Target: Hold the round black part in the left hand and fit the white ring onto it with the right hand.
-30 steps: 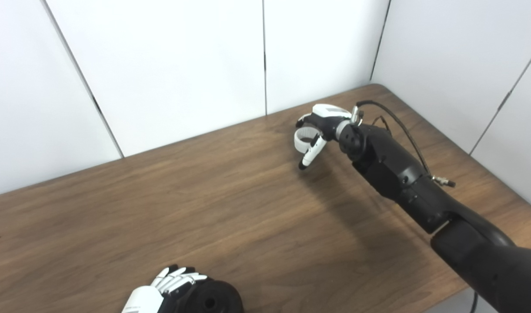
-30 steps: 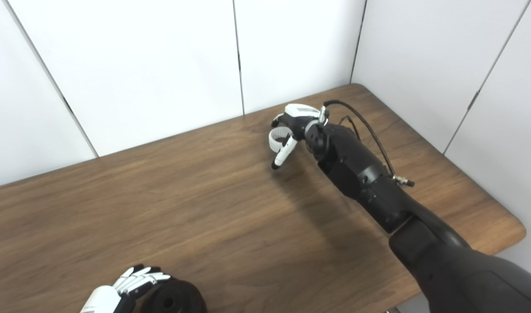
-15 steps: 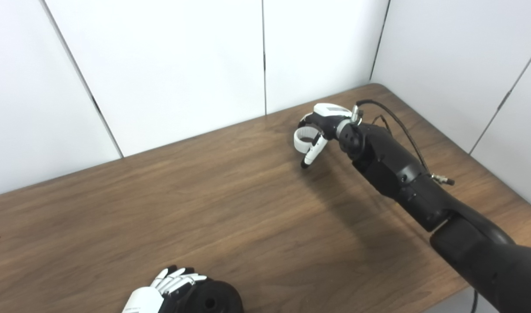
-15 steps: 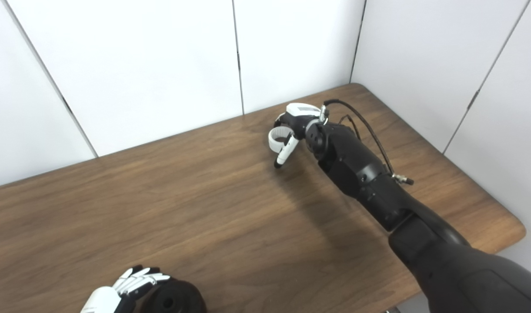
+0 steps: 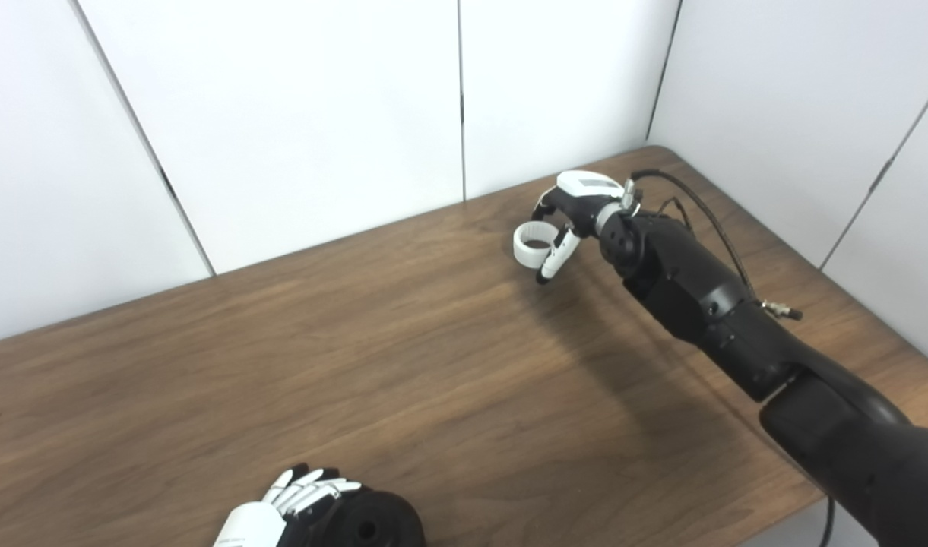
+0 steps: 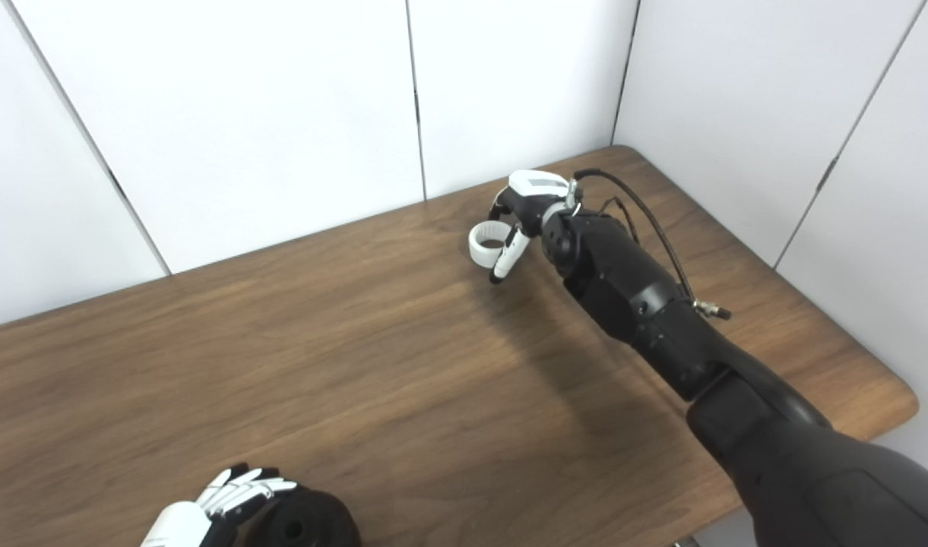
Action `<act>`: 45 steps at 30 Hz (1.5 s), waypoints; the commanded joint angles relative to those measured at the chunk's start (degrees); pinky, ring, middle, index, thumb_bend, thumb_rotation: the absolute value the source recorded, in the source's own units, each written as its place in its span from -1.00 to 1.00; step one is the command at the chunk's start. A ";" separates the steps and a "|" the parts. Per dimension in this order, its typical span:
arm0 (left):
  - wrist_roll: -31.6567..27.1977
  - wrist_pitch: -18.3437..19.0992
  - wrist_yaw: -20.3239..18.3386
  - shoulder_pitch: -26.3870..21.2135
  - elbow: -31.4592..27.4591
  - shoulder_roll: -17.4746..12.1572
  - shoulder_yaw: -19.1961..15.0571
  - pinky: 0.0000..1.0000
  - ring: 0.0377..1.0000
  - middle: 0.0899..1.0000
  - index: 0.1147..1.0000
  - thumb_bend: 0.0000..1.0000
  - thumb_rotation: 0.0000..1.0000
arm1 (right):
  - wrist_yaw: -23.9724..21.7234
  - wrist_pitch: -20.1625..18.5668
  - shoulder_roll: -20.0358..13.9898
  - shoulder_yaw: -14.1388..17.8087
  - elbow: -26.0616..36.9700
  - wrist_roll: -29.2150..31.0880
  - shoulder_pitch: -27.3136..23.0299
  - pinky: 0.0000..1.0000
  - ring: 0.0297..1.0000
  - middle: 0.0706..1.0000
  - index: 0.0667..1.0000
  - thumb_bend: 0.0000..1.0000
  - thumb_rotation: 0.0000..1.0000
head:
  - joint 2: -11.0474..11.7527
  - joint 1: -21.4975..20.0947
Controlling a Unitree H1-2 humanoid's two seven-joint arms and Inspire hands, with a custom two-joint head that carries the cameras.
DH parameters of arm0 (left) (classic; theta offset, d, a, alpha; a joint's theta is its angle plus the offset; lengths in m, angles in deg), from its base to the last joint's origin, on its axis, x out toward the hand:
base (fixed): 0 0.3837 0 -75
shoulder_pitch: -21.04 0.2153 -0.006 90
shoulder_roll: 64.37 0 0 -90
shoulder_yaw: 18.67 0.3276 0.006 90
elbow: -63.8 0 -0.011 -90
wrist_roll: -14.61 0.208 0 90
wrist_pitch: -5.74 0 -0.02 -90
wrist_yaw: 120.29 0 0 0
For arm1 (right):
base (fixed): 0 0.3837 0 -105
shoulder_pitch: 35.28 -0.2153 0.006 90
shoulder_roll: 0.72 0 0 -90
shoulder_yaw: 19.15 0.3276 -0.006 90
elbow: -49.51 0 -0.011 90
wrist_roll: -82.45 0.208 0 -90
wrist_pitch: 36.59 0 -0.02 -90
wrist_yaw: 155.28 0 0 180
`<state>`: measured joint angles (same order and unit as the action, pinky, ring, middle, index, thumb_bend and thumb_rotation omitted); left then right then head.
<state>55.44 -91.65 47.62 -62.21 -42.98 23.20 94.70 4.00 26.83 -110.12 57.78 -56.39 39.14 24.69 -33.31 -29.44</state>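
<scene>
The right hand (image 5: 566,220) is open around the right side of the white ring (image 5: 530,245), not yet gripping it, the ring resting on the bench (image 5: 433,365). The left hand (image 5: 281,509) wraps the round black part (image 5: 372,520), well apart from the right hand. Too slight a grip could let the ring tilt or drop during the carry, or meet the part crooked.

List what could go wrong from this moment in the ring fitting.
1. The right hand does not hold the white ring yet; if gripped only at one side, it may tilt or slip on the long carry.
2. The round black part in the left hand sits at the near table edge, half out of frame, so aligning the ring may be hard to see.
</scene>
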 commanded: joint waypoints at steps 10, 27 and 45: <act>1.75 0.10 -1.57 0.81 0.18 -0.96 0.65 0.88 0.69 0.51 -0.17 0.04 -0.90 | 2.25 0.82 -1.25 -0.80 1.03 -0.79 -2.51 0.79 0.76 0.63 0.27 0.75 -0.58 | 0.00 -0.07; 1.35 0.50 -1.78 0.98 -0.51 -0.72 0.54 0.87 0.69 0.50 -0.17 0.04 -0.90 | 2.54 1.37 -0.97 -1.07 1.40 0.23 -1.91 0.82 0.77 0.60 0.04 0.34 -0.70 | -0.53 0.01; 2.27 1.80 -2.67 1.11 -1.11 -0.46 1.15 0.87 0.70 0.51 -0.17 0.04 -0.90 | 2.35 3.46 -2.25 -1.47 3.34 0.39 -0.49 0.75 0.69 0.46 -0.10 0.04 -0.74 | -1.82 1.97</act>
<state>55.70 -90.86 47.45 -62.02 -43.60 23.28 95.04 5.67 29.02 -110.45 55.90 -55.07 39.70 25.63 -34.63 -28.04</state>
